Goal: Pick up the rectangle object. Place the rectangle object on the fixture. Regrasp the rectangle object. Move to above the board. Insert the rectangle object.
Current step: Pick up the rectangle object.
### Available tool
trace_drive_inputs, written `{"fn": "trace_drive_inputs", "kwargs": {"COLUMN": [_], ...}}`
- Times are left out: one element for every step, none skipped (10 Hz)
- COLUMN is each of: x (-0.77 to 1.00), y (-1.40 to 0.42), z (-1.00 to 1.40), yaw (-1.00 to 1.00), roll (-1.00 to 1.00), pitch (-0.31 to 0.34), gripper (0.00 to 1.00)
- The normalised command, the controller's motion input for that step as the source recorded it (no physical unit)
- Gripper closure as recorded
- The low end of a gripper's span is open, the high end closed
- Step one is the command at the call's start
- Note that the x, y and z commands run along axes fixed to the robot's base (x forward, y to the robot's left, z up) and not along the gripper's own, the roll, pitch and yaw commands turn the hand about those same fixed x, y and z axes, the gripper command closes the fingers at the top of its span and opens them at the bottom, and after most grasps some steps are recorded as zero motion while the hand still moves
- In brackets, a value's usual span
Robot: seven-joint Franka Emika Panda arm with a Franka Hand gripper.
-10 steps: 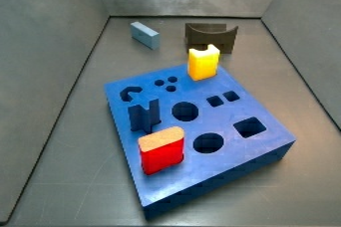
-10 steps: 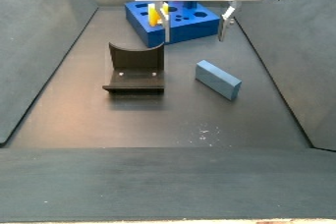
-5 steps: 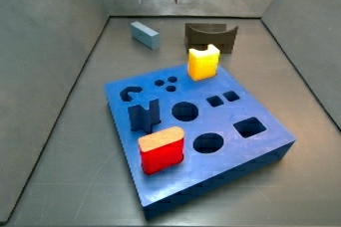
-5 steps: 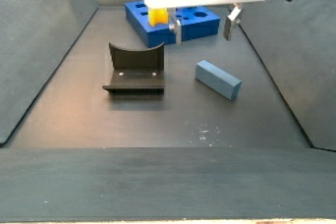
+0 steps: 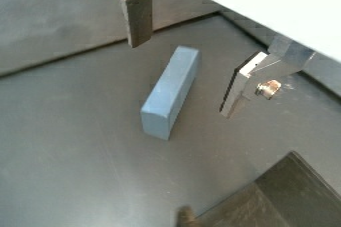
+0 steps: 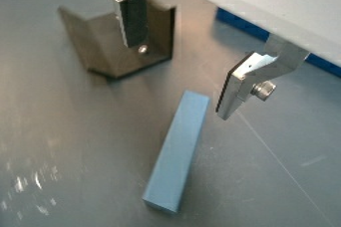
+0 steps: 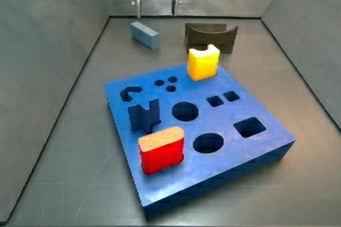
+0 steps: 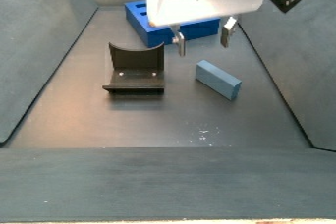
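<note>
pale grey-blue rectangle object [image 5: 170, 93]: flat on the dark floor, long axis running slantwise between the fingers, touching neither.
gripper [image 5: 188, 58]: fingers spread wide, hovering above the object.
hidden: board [image 8: 141, 16] mostly behind the gripper body in a side view.
fixture [image 6: 118, 40]: upright, just beside the object, apart.
</note>
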Motion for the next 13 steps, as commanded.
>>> {"fn": "trace_drive_inputs", "kwargs": {"x": [0.02, 0.01, 0.00, -0.19, -0.06, -0.97, -0.64, 0.00, 0.00, -0.15, -0.61, 0.00, 0.00], "y": [0.00, 0.00, 0.00, 0.11, 0.00, 0.36, 0.00, 0.00, -0.05, 0.00, 0.00, 0.01, 0.00], "z": [-0.60, -0.61, -0.70, -0.45, -0.31, -0.63, -0.06, 0.00, -0.03, -0.30, -0.15, 0.00, 0.00], "yaw": [1.00, 1.00, 1.00, 0.76, 0.00, -0.03, -0.25, 0.00, 0.00, 0.00, -0.05, 0.00, 0.00], "roll": [-0.02, -0.02, 0.00, 0.00, 0.00, -0.25, -0.02, -0.01, 0.09, 0.00, 0.00, -0.02, 0.00], "pitch": [0.160, 0.160, 0.180, 0.000, -0.146, -0.437, -0.380, 0.000, -0.017, -0.243, -0.623, 0.000, 0.000], "gripper": [0.00, 0.00, 0.00, 0.00, 0.00, 0.00, 0.00, 0.00, 0.00, 0.00, 0.00, 0.00, 1.00]}}
